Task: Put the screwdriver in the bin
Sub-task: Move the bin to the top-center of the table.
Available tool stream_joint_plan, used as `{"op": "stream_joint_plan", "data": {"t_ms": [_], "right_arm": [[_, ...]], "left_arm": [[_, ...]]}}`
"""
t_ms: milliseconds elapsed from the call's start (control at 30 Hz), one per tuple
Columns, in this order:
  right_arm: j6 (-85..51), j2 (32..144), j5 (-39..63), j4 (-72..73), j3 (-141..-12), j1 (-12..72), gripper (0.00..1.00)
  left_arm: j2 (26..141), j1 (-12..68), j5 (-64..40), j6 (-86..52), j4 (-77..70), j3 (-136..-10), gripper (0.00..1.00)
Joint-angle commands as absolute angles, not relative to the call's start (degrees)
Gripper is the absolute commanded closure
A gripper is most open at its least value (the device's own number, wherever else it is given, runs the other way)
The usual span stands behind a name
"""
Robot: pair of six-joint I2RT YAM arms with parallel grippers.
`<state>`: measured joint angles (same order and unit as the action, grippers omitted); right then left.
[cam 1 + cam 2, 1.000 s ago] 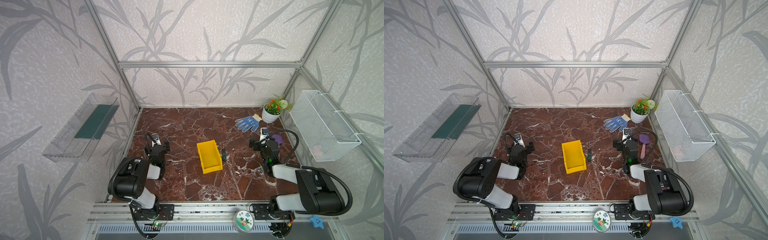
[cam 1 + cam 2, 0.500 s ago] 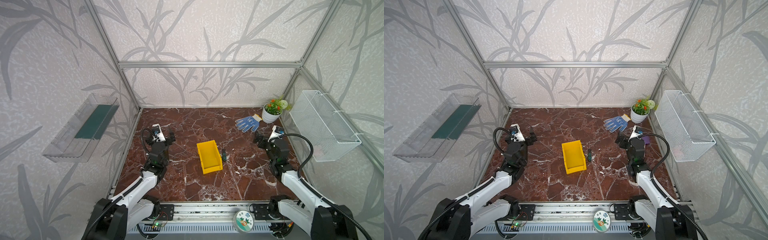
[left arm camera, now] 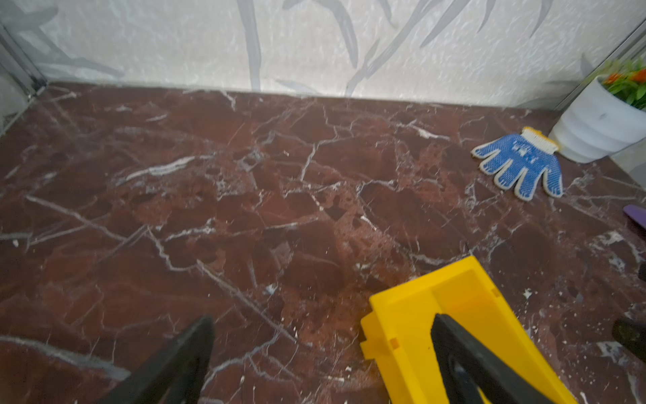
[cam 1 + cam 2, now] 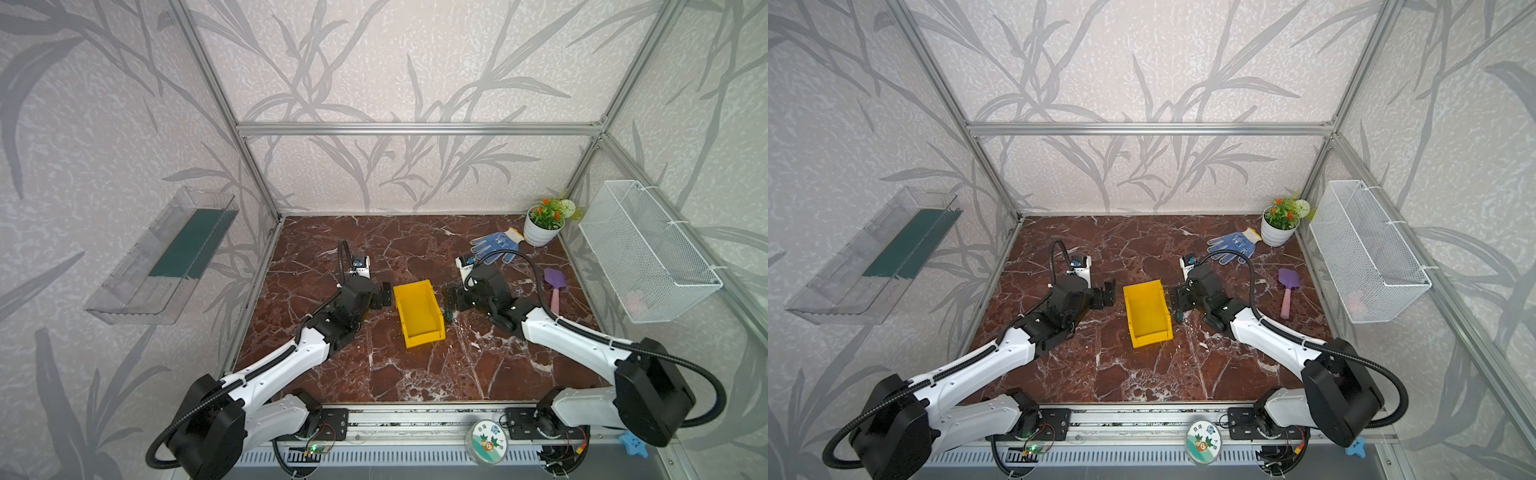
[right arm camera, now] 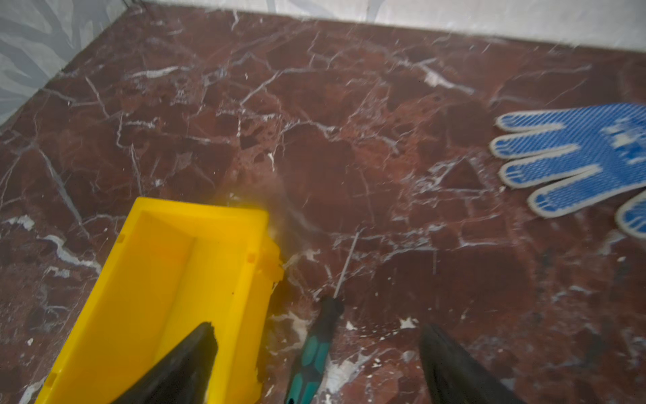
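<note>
Approach step: right gripper (image 5: pixel 316 335) hangs low over the screwdriver (image 5: pixel 311 356), jaws spread wide and holding nothing. The screwdriver lies flat on the marble floor (image 5: pixel 384 157), just beside the bin (image 5: pixel 167 290) on the side toward the right arm, with its shaft pointing away from the robot base. The bin is empty.

In the right wrist view one finger (image 5: pixel 188 363) overlaps the bin. Whether it stands above the bin wall cannot be told.

- Before closing, confirm that both fingers clear the wall.
- Centre the teal-and-black handle between them.
- Descend until the tips nearly meet the floor.
- Close across the handle, not the thin shaft.

A finger landing on the rim would probably shove or tip the bin.

Left gripper (image 3: pixel 323 320) is likewise open and empty, at the bin's opposite side.

One second earlier both arms sat folded back near their bases. They now reach forward and flank the bin. Bin and screwdriver are unmoved.
</note>
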<state>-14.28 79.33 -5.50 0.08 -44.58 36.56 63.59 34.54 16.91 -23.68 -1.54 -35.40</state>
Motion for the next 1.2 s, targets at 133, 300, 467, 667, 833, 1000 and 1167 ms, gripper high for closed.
{"op": "stream_joint_plan", "data": {"t_ms": [133, 300, 467, 667, 833, 1000, 1167], "right_arm": [[-14.5, 88.95, -8.0, -8.5, -52.02, 44.47, 0.24], [-17.88, 92.63, -11.74, -10.33, -54.03, 45.18, 0.52], [-17.7, 95.56, -15.91, -11.99, -56.83, 45.26, 0.89], [-14.4, 103.63, -21.72, -19.08, -68.77, 45.18, 1.0], [-11.01, 113.61, -23.27, -22.51, -82.29, 43.27, 1.0], [-12.98, 122.69, -20.21, -27.8, -93.88, 40.48, 1.0], [-13.62, 126.3, -15.76, -29.8, -99.08, 39.64, 0.91]], "left_arm": [[48.67, 34.32, 15.45, -35.07, 5.77, -27.55, 0.01], [45.61, 33.71, 15.46, -37.41, 9.25, -27.43, 0.01], [49.4, 33.42, 9.84, -38.03, 7.85, -29.27, 0.01], [54.87, 33.27, 6.04, -37.84, 10.2, -34.04, 0.01], [56.92, 32.88, 4.29, -38.52, 10.19, -35.59, 0.01], [57.5, 32.38, 3.34, -40.16, 8.73, -35.31, 0.01], [56.63, 32.0, 4.0, -39.85, 8.45, -34.73, 0.01]]}}
